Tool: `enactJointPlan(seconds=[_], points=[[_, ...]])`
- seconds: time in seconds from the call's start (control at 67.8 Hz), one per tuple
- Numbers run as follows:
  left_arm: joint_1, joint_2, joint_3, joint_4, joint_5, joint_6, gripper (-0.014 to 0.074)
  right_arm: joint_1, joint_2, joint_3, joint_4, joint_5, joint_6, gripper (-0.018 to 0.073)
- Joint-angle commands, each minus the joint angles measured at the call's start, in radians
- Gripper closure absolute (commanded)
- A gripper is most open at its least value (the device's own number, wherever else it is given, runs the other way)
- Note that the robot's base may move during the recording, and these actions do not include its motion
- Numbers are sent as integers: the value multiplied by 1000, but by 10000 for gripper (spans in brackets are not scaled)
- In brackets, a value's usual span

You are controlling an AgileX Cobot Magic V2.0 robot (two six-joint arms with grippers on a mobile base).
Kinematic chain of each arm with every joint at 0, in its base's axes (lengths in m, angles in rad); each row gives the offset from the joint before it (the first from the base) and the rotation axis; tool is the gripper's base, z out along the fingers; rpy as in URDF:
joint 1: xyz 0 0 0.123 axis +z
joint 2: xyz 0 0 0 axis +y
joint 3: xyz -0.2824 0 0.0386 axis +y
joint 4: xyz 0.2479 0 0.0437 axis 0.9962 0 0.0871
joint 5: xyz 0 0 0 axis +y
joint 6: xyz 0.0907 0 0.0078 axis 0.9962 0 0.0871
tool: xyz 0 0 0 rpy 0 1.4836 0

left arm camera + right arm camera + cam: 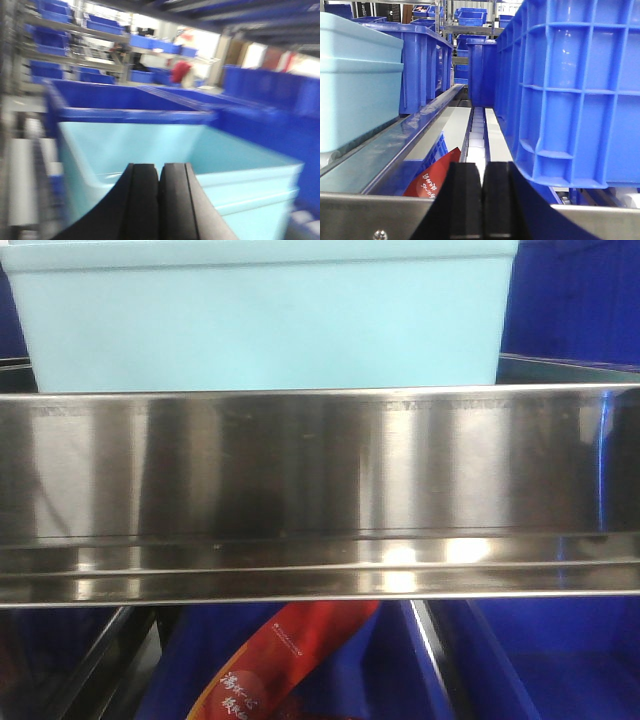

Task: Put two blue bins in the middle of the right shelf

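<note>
Left gripper (159,200): black pads pressed together, clenched, holding nothing; poised in front of the open pale blue bin (200,165).
Right gripper (482,200): pads likewise together, empty, level above a steel rail (365,212).
Pale blue bin: seated on the steel shelf, behind its shiny front lip (320,480).
Dark blue crates (570,90): far and right.
Red packet (275,660): below the shelf.

Only one item carries print: a red package (290,660) seen below the steel shelf lip (320,470), and again just left of the right gripper (482,200) in its wrist view. It bears white and yellow characters, too small and blurred to read.
</note>
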Motion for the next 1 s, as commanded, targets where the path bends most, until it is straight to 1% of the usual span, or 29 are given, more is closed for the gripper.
enactJointPlan(seconds=[0.0, 0.029, 0.074, 0.221, 0.295, 0.398, 0.516, 0.781, 0.87, 0.899, 0.988], points=[[62, -37, 47, -17, -43, 115, 707, -3, -5, 2, 6, -25, 3, 722], [97, -56, 69, -19, -64, 138, 707, -3, -5, 2, 6, -25, 3, 722], [149, -87, 111, -19, -78, 146, 707, -3, -5, 2, 6, -25, 3, 722], [294, -192, 225, -21, -45, 146, 707, -3, -5, 2, 6, -25, 3, 722], [342, -244, 274, -21, -43, 146, 707, -3, -5, 2, 6, -25, 3, 722], [390, -320, 342, -21, -43, 146, 707, -3, -5, 2, 6, -25, 3, 722], [417, -395, 423, -21, -47, 146, 707, -3, -5, 2, 6, -25, 3, 722], [418, -538, 573, -21, -86, 146, 707, -3, -5, 2, 6, -25, 3, 722], [418, -559, 578, -23, -88, 146, 707, -3, -5, 2, 6, -25, 3, 722], [418, -559, 578, -23, -63, 146, 707, -3, -5, 2, 6, -25, 3, 722], [418, -559, 578, -25, -73, 146, 707, -3, -5, 2, 6, -25, 3, 722]])
